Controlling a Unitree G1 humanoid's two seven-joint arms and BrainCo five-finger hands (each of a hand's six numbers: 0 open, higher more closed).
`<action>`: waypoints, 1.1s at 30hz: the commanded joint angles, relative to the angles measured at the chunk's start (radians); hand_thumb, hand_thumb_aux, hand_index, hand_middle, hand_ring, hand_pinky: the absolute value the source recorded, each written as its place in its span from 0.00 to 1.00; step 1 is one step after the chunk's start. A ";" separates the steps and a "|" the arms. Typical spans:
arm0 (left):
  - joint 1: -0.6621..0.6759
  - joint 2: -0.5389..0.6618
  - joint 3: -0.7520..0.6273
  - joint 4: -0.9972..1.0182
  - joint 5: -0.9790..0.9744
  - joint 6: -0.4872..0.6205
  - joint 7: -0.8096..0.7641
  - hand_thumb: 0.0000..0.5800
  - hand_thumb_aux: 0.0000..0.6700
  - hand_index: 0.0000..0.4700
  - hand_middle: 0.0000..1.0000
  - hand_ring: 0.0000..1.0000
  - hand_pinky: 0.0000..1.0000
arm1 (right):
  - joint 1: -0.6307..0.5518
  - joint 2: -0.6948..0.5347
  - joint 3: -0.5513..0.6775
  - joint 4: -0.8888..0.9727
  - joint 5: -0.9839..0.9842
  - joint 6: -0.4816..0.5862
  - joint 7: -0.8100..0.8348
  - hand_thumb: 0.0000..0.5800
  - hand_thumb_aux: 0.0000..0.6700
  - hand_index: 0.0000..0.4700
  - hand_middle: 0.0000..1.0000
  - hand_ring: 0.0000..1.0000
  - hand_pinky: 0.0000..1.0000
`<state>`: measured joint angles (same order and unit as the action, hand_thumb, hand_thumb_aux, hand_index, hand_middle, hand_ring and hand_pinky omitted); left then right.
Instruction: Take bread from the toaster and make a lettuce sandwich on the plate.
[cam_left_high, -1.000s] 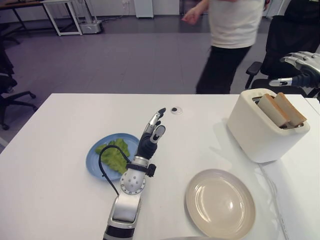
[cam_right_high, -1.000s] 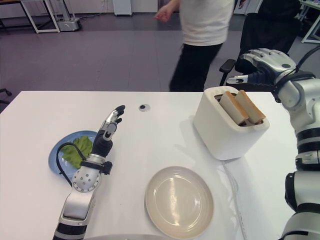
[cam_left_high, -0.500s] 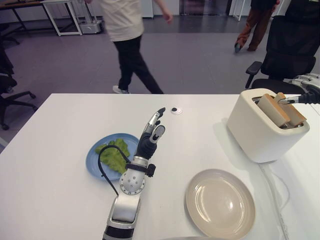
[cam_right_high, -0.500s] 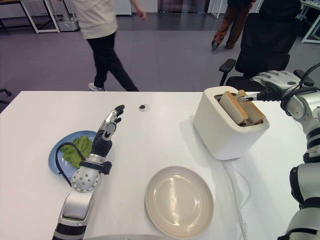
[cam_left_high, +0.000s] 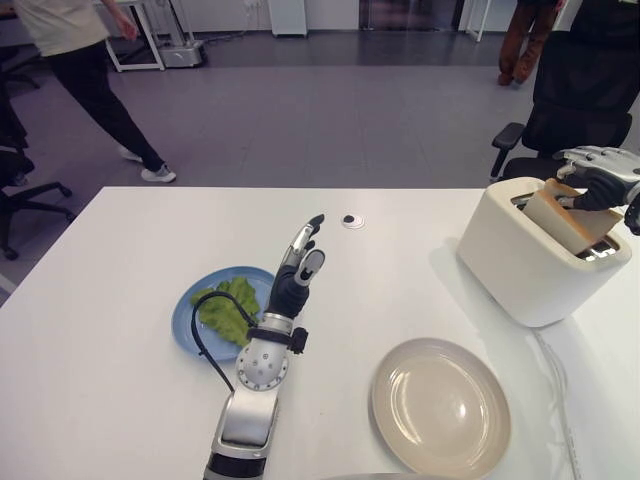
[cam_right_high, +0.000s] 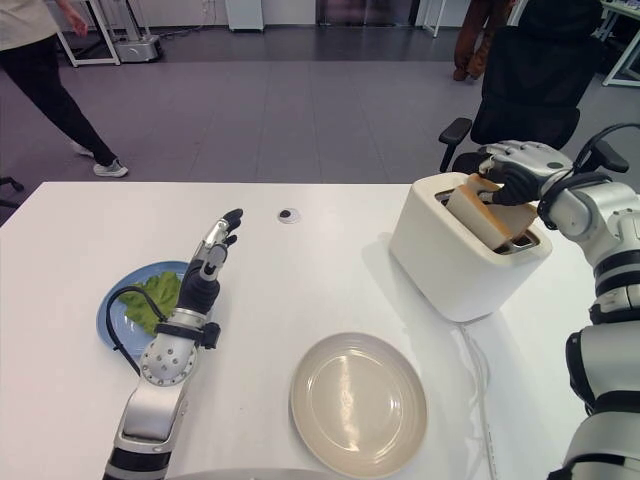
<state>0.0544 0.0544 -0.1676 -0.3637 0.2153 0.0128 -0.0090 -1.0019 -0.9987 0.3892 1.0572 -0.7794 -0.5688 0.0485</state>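
On the plain white table (cam_left_high: 100, 300), the toaster (cam_left_high: 520, 265) at right is cream-white, its bread slice (cam_left_high: 562, 220) tan with a darker brown crust, the blue plate (cam_left_high: 182, 326) at left carries bright green lettuce (cam_left_high: 226, 310), the beige plate (cam_left_high: 440, 405) is glossy, and the left hand (cam_left_high: 298, 272) and right hand (cam_right_high: 515, 166) are silver-grey and black.

Left robot hand (cam_left_high: 298, 268): dark palm, silver finger plates, black tips. Wrist dome (cam_left_high: 258, 368): silver, dotted with small dark holes, black collar above. Black cable (cam_left_high: 194, 330) loops off wrist. Forearm (cam_left_high: 242, 425): silver-grey tapered shell. Right robot hand (cam_right_high: 515, 168): silver-grey back plates, black thumb base. Right arm (cam_right_high: 600, 210): pale grey rounded shells, black joints.
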 joint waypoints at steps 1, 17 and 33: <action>0.006 0.002 0.003 0.006 0.008 0.011 0.002 0.00 0.00 0.00 0.00 0.00 0.00 | -0.027 0.003 -0.067 -0.007 0.078 0.047 0.007 1.00 1.00 1.00 0.00 0.00 0.00; -0.019 0.011 0.030 0.010 0.000 0.012 -0.006 0.00 0.00 0.00 0.00 0.00 0.00 | -0.033 0.207 -0.371 -0.335 0.846 0.230 0.734 1.00 1.00 1.00 0.00 0.00 0.00; -0.019 0.003 0.042 -0.008 0.008 0.024 0.006 0.00 0.00 0.00 0.00 0.00 0.00 | 0.346 0.164 -0.123 -1.043 0.958 0.641 1.333 1.00 1.00 1.00 0.00 0.00 0.00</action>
<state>0.0342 0.0570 -0.1266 -0.3651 0.2155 0.0222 -0.0053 -0.6767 -0.8147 0.2468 0.0470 0.1947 0.0527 1.3586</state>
